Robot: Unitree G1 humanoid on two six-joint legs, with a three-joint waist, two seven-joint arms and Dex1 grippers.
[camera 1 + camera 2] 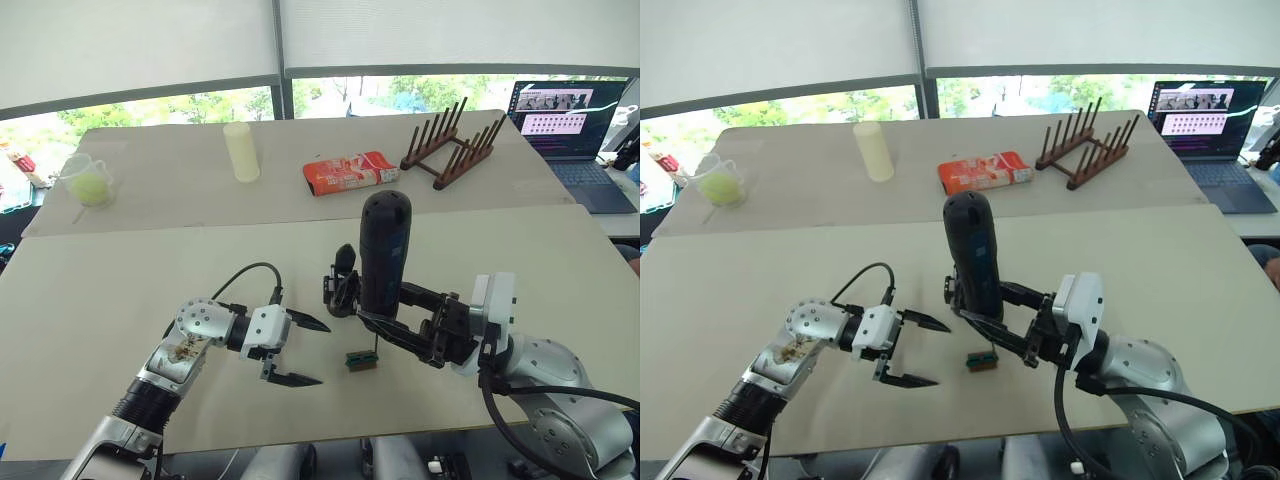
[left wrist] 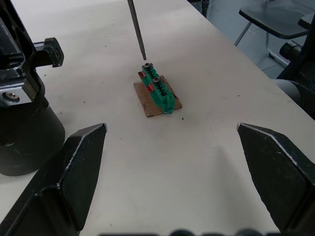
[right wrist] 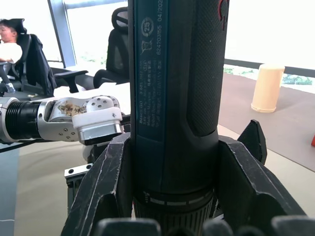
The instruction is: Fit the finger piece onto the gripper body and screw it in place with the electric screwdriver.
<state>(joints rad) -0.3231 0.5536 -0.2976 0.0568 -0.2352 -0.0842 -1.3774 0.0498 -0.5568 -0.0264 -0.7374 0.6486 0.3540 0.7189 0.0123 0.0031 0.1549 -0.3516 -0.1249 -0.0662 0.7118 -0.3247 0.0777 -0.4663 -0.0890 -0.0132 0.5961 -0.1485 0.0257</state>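
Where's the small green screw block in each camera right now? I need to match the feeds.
Left eye view: green block on the table, under the electric screwdriver, between the grippers.
Right eye view: same spot, low centre.
Left wrist view: centre, on a brown card, the bit tip just above its screws.
Right wrist view: hidden behind the screwdriver body.
Shared landmark: the screwdriver.

Office, swivel chairs [image 3: 120,44], open laptop [image 1: 570,125], big windows [image 1: 400,95]
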